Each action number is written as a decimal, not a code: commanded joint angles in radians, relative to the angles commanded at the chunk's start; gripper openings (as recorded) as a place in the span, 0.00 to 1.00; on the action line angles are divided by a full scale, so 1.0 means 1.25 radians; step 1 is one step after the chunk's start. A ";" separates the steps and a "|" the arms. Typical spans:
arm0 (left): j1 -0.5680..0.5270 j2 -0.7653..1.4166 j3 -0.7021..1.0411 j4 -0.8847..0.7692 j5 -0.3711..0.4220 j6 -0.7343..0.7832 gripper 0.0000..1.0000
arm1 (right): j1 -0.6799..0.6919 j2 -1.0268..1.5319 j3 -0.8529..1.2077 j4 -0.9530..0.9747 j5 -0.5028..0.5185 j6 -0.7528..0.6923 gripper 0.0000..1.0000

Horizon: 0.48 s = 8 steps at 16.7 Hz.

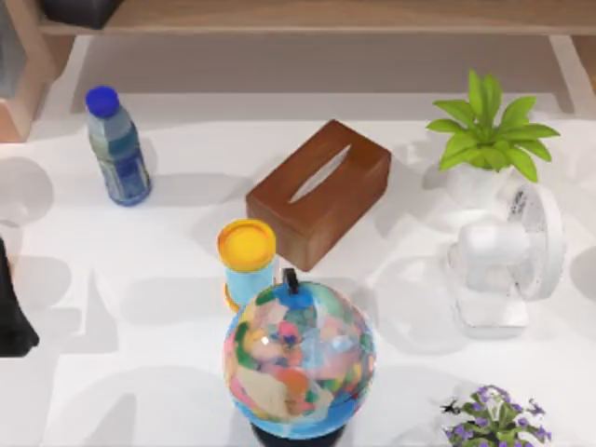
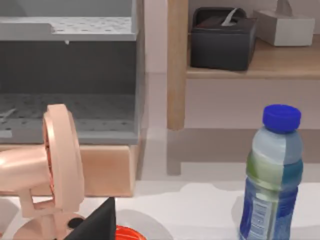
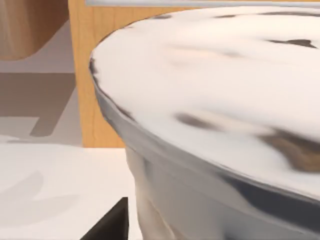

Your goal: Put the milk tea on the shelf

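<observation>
A white counter (image 1: 140,326) carries the items, with the light-brown wooden shelf (image 1: 326,17) running along its far edge. The left arm (image 1: 11,307) sits as a dark shape at the counter's left edge; a dark tip of the left tool (image 2: 100,222) shows in the left wrist view, and I cannot tell how its fingers stand. A dark tip of the right tool (image 3: 112,225) shows in the right wrist view beside a large white rounded object (image 3: 225,125); its state cannot be told either.

Outward on the counter: one milk tea (image 1: 247,261), one globe (image 1: 298,358), one dark-brown tissue box (image 1: 318,191), one blue-capped bottle (image 1: 116,144), one white fan (image 1: 507,261), one green potted plant (image 1: 489,140) and one purple flower plant (image 1: 494,419).

The milk tea is a light-blue cup with a yellow-orange lid, upright near the counter's middle, just behind the globe and beside the tissue box.
</observation>
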 joint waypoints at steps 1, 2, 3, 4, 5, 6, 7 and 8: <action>0.000 0.000 0.000 0.000 0.000 0.000 1.00 | 0.000 0.000 0.000 0.000 0.000 0.000 0.70; 0.000 0.000 0.000 0.000 0.000 0.000 1.00 | 0.000 0.000 0.000 0.000 0.000 0.000 0.62; 0.000 0.000 0.000 0.000 0.000 0.000 1.00 | 0.000 0.000 0.000 0.000 0.000 0.000 0.55; 0.000 0.000 0.000 0.000 0.000 0.000 1.00 | 0.000 0.000 0.000 0.000 0.000 0.000 0.47; 0.000 0.000 0.000 0.000 0.000 0.000 1.00 | 0.000 0.000 0.000 0.000 0.000 0.000 0.40; 0.000 0.000 0.000 0.000 0.000 0.000 1.00 | 0.000 0.000 0.000 0.000 0.000 0.000 0.32; 0.000 0.000 0.000 0.000 0.000 0.000 1.00 | 0.000 0.000 0.000 0.000 0.000 0.000 0.25; 0.000 0.000 0.000 0.000 0.000 0.000 1.00 | 0.000 0.000 0.000 0.000 0.000 0.000 0.17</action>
